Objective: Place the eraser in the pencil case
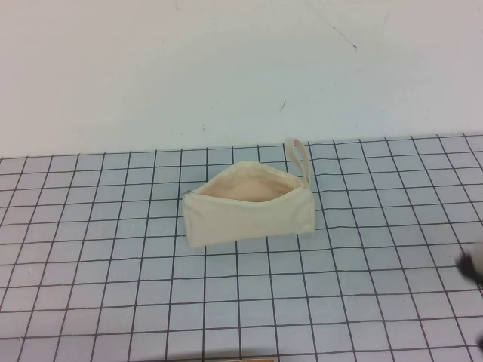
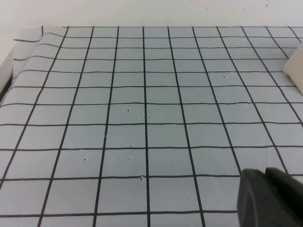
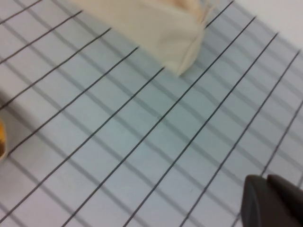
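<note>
The pencil case (image 1: 249, 213) is a cream fabric pouch lying mid-table, its zip mouth open and showing the peach lining. Its wrist loop (image 1: 299, 154) points toward the far side. The eraser is not visible in any view. My right gripper (image 1: 472, 268) shows as a dark tip at the table's right edge, well clear of the pouch. In the right wrist view it (image 3: 266, 178) is shut and empty, with the pouch (image 3: 151, 23) some squares ahead. My left gripper (image 2: 265, 172) is shut and empty over bare mat, with a corner of the pouch (image 2: 296, 71) at the frame edge.
A blue-grey mat with a black grid (image 1: 113, 286) covers the table up to a white wall (image 1: 226, 68). A thin tan sliver (image 1: 234, 360) shows at the near edge. An orange-yellow thing (image 3: 1, 139) sits at the edge of the right wrist view.
</note>
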`<action>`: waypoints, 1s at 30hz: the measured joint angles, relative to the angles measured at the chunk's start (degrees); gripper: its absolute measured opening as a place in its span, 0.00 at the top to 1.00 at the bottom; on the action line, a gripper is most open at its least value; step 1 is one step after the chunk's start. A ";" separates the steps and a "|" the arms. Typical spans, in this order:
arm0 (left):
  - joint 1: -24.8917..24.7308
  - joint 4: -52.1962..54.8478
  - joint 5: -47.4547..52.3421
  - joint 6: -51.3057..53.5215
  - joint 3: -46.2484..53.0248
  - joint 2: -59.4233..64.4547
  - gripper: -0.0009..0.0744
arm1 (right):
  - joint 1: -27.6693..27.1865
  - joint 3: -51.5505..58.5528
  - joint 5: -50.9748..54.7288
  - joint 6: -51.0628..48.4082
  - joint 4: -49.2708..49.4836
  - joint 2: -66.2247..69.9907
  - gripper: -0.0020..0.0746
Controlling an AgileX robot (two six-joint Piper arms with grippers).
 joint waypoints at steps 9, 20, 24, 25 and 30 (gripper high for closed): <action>0.00 0.00 0.00 0.00 0.00 0.00 0.99 | 0.00 17.02 -6.07 0.96 0.41 -10.38 0.97; 0.00 0.00 0.00 0.00 0.00 0.00 0.99 | 0.00 17.23 -6.44 1.23 0.41 -10.74 0.97; 0.00 0.00 0.00 0.00 0.00 0.00 0.99 | 0.00 17.23 -6.44 1.23 0.41 -11.25 0.97; 0.00 0.00 0.00 0.00 0.00 0.00 0.99 | 0.00 17.41 -6.44 1.23 0.41 -11.76 0.97; 0.00 0.00 0.00 0.00 0.00 0.00 0.99 | -2.98 17.88 -6.18 1.23 0.52 -20.22 0.97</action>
